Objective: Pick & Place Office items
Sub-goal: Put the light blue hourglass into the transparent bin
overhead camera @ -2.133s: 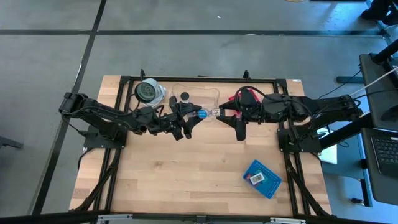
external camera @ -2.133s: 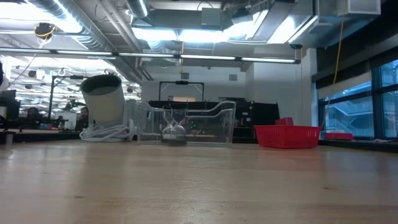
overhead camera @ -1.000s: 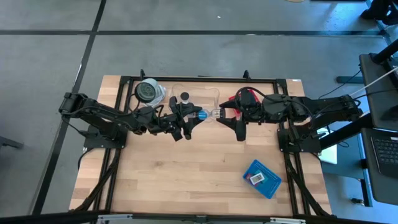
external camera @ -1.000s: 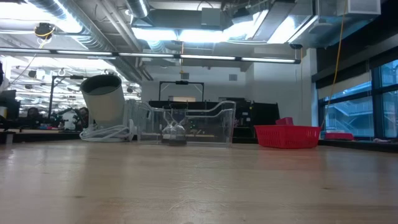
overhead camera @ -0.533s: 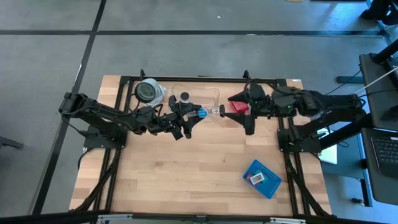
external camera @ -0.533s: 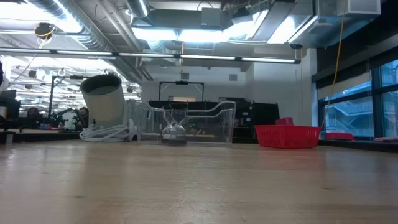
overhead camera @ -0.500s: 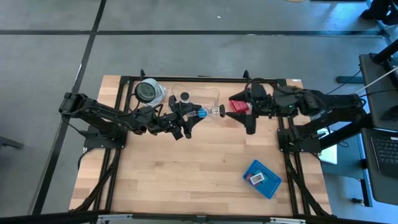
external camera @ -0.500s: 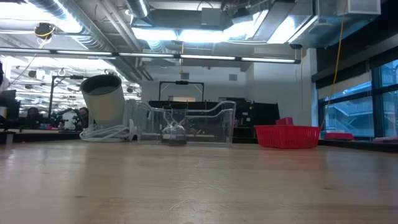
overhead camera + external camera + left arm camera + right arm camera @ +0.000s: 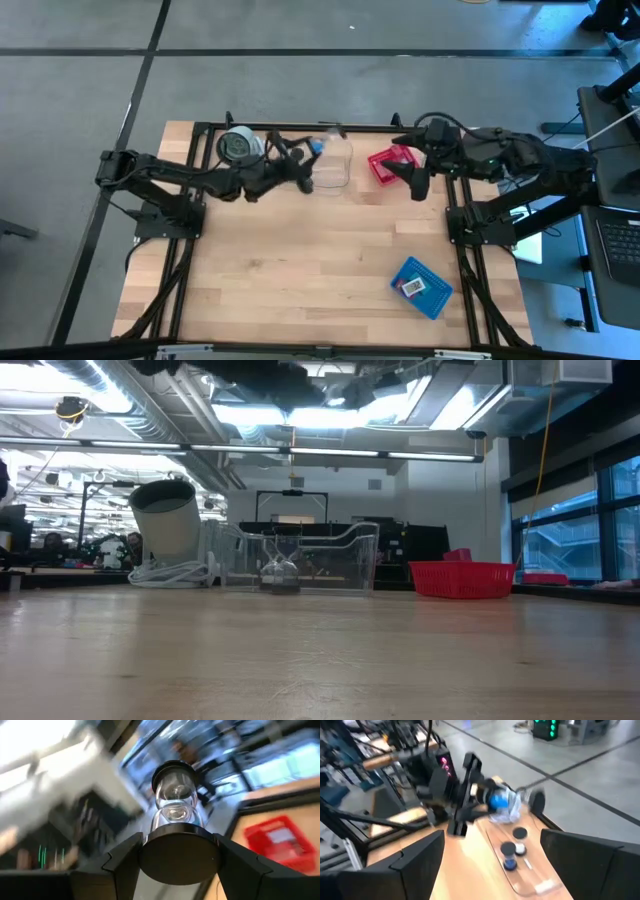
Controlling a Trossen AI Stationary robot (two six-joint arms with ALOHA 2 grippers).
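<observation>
Hourglass (image 9: pixel 176 797) detail shows best from the left wrist — clear bulbs, black caps, clamped between the left gripper (image 9: pixel 291 161)'s fingers above the clear tray (image 9: pixel 333 170). Overhead, that arm reaches to the table's far edge, while the right gripper (image 9: pixel 411 165) hangs by the red basket (image 9: pixel 388 165) — jaws wide, empty.

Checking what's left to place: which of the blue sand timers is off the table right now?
The held sand timer, clamped in the left gripper up in the air; the other sand timer lies loose in the clear tray.
</observation>
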